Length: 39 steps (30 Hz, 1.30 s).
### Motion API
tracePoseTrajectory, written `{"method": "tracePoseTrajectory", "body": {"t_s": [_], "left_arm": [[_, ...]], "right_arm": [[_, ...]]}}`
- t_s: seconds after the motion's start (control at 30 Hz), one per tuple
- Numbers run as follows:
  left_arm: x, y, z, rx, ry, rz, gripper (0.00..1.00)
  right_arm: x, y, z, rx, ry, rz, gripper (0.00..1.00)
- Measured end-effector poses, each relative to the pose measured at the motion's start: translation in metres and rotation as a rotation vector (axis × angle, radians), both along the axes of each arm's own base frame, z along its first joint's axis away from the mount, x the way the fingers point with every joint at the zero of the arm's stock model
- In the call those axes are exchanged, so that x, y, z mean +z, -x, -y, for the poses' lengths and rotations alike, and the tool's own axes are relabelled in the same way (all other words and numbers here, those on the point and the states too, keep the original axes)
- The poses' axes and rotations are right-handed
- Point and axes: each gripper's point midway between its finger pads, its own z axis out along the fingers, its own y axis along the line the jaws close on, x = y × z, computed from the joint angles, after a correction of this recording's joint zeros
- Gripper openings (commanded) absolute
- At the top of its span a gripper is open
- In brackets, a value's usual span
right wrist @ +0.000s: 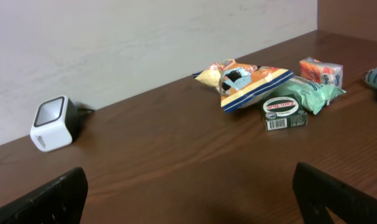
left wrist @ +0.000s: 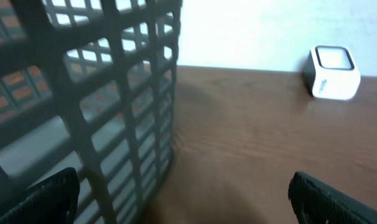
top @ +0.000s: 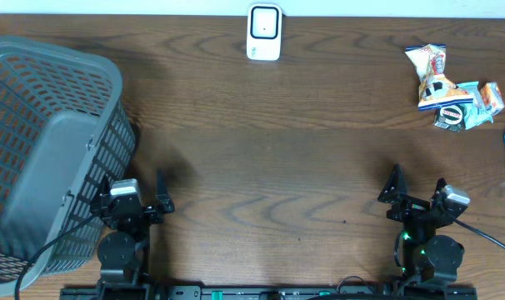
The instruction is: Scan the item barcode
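A dark brown wood-grain table (top: pixel 261 158) runs up against a plain pale wall (right wrist: pixel 145 37) behind it.

Barcode scanner (top: pixel 264 32) is a little white cube, upright at the far edge of the tabletop (top: pixel 277 167), mid-width. Well off to its right sit the snacks: an orange-and-blue chip bag (right wrist: pixel 247 82) lying over a green packet (right wrist: pixel 316 93), with a small dark box (right wrist: pixel 284 113) in front, barcode showing.

Matte black all over, left pincer (top: pixel 132 196) and right pincer (top: pixel 417 190) each topped by a silver-grey block (top: pixel 124 188), black cables (top: pixel 36 254) trailing off, green light (top: pixel 407 237) by the right base.
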Motion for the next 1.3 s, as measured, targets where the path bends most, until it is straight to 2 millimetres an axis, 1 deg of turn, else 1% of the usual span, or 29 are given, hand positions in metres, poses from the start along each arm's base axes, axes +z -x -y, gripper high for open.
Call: {"method": "tracePoseTrajectory", "body": {"t_s": [0.33,0.6,1.13,1.3], "left_arm": [[0.0019,-0.0017,-0.0023,0.009,0.004,0.025,0.98],[0.0017,-0.0021,0.0008,-0.009,0.007,0.024,0.98],[0.0017,-0.0021,0.0009,-0.010,0.007,0.024,0.98],[0.0017,-0.0021,0.0009,-0.010,0.007,0.024,0.98]], "right_arm": [[0.0000,0.0000,0.0000,0.000,0.000,0.000,0.99],[0.0000,0.0000,0.0000,0.000,0.000,0.000,0.99],[0.0002,0.0000,0.0002,-0.001,0.000,0.001,0.99],[0.0026,0.0016,0.0091,-0.051,0.034,0.004,0.99]]}}
